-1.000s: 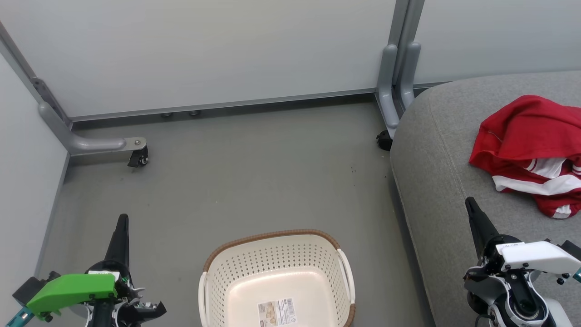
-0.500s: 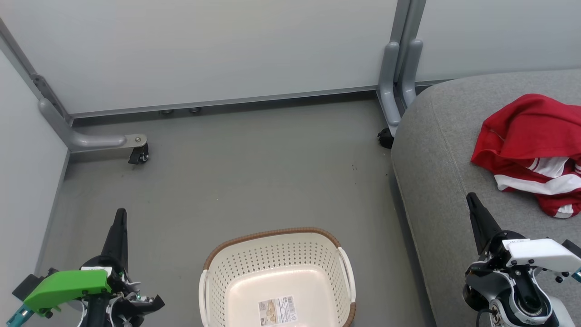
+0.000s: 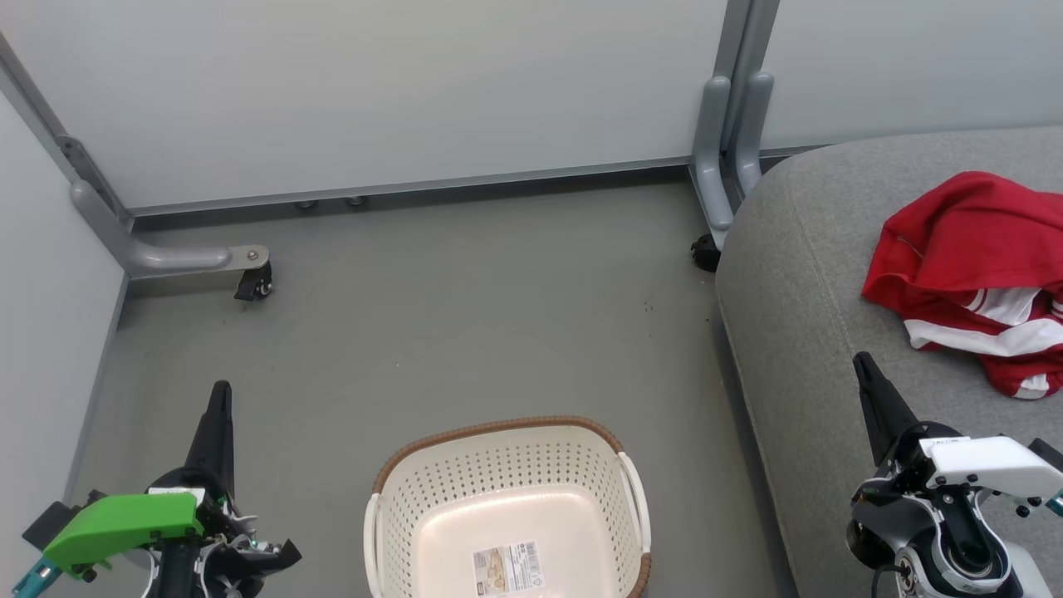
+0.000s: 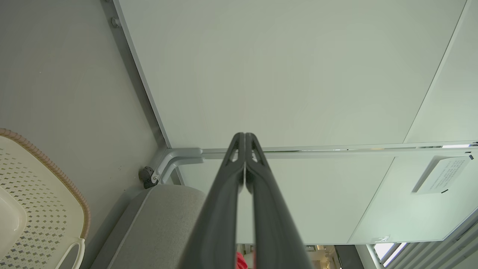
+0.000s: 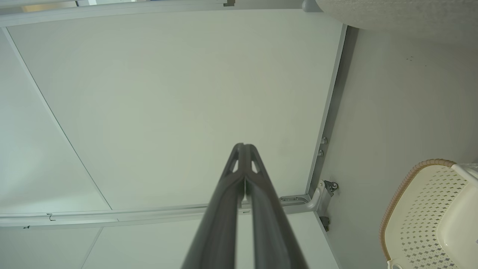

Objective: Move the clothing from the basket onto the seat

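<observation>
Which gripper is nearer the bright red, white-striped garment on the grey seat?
Right. The right gripper is close to the garment, by the seat; the left gripper is far across the floor.

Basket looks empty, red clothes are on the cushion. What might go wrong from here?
1. The clothing runs off the head view's right edge, so whether all of it rests on the seat cannot be confirmed; part might slide off.
2. The right gripper, jaws shut, points over the seat near the clothing; a forward move could snag and drag it.
3. The basket sits directly before the robot; driving forward might knock it.
</observation>
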